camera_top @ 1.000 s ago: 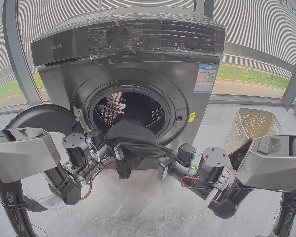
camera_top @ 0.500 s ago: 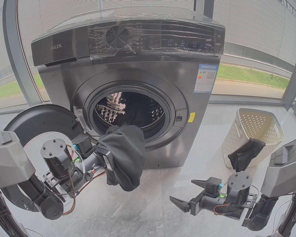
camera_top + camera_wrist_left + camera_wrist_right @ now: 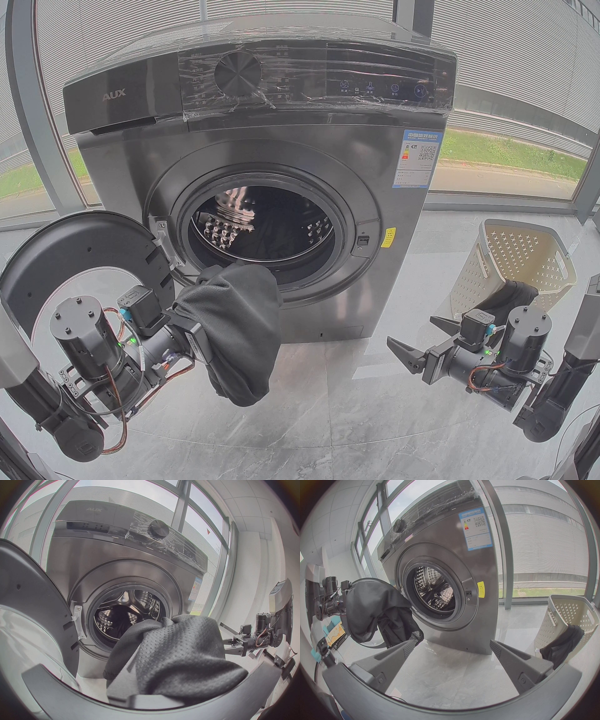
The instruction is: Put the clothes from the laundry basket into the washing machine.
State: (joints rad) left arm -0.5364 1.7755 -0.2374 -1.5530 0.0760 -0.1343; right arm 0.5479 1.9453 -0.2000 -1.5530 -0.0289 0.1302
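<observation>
Before washer [image 3: 350,156]: black mesh garment [image 3: 240,325], bunched, hanging.

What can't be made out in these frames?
1. How the black garment is gripped: its own cloth covers the grasp in the head and left wrist views.
2. The bottom of the laundry basket: the second garment draped over its rim and its own wall hide it in the head and right wrist views.
3. The floor of the drum: the dark patch could be cloth or shadow, head view.
</observation>
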